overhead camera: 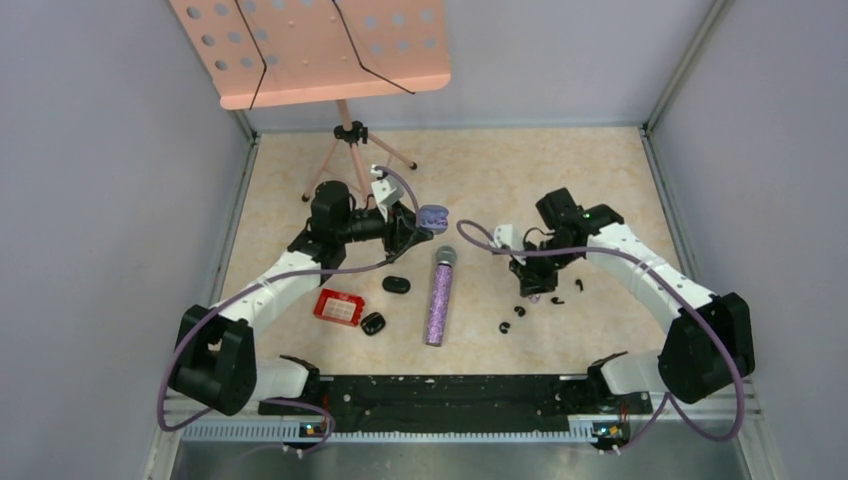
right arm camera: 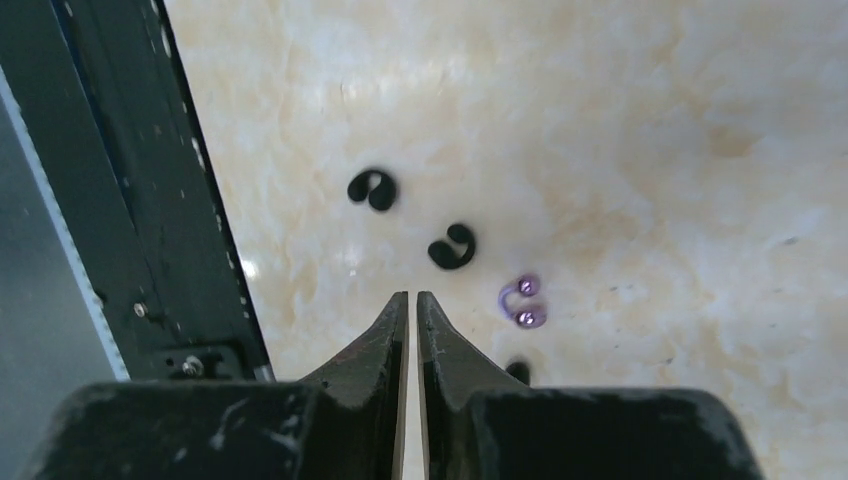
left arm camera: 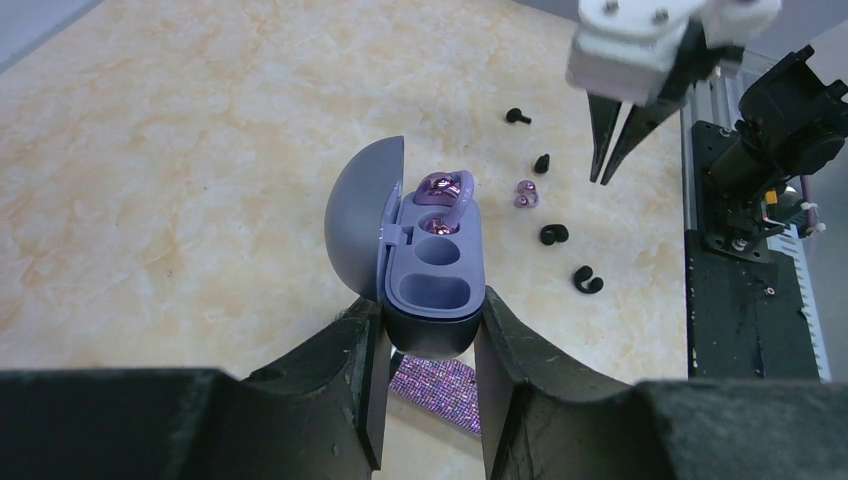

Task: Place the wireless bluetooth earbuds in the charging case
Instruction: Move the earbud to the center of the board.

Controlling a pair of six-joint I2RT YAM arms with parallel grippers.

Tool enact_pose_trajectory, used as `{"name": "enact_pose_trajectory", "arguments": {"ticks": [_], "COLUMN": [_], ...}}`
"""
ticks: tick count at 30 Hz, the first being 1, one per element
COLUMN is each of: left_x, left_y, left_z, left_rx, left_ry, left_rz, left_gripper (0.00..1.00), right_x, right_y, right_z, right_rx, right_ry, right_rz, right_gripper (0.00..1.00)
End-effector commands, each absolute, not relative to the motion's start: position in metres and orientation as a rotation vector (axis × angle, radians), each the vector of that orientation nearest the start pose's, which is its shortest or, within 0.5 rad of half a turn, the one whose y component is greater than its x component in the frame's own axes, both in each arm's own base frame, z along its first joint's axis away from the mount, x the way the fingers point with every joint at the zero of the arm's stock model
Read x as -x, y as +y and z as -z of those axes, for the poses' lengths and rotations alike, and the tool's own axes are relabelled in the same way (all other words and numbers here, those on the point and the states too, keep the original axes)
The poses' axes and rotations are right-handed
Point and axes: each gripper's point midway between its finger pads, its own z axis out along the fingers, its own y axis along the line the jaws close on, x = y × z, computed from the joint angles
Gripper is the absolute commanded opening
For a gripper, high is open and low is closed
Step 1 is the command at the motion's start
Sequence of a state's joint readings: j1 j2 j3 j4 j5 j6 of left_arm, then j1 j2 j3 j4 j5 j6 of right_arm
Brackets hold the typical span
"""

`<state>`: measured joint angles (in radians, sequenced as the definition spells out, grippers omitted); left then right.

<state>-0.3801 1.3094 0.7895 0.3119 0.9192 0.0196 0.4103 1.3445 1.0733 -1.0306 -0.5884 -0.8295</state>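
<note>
1. Case (left arm camera: 432,285), lid open, clamped in left gripper (left arm camera: 430,340); one purple bud (left arm camera: 437,185) seated.
2. Right gripper (right arm camera: 412,300) fingers together, empty; loose purple earbud (right arm camera: 523,302) on table (right arm camera: 650,150) just beside.
3. Open, straddle it w/ tips, pinch gently.

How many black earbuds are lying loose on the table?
4. Black earbuds on the table near the right hand: rightmost earbud, second earbud, third earbud, leftmost earbud. None appears hidden.
</note>
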Motion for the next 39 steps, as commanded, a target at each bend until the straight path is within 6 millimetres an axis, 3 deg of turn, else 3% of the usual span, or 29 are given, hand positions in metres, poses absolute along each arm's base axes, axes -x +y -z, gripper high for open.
{"name": "enact_pose_trajectory", "arguments": {"ticks": [1, 9, 29, 34, 39], "left_x": [-0.283, -0.289, -0.290, -0.292, -0.293], "left_y": [-0.256, -0.255, -0.251, -0.250, -0.251], "left_z": [-0.234, -0.233, -0.228, -0.227, -0.225], "left_rx": [-0.988, -0.934, -0.922, -0.917, -0.914], "left_ry": [1.490, 1.518, 1.554, 1.560, 1.565], "left_rz": [1.037, 1.037, 1.033, 1.028, 1.030], "left_gripper": [0.00, 0.00, 0.00, 0.00, 0.00], "right_x": [-0.193, -0.189, -0.215, -0.212, -0.221], "right_y": [0.138, 0.112, 0.099, 0.114, 0.146], "right_z": [-0.111, -0.068, -0.027, -0.026, -0.019], "right_rx": [1.897, 2.082, 2.089, 2.072, 2.038], "right_ry": [1.926, 1.835, 1.922, 1.883, 1.855], "right_rz": [-0.516, -0.356, -0.200, -0.304, -0.396], "right_gripper": [0.06, 0.08, 0.18, 0.19, 0.22]}}
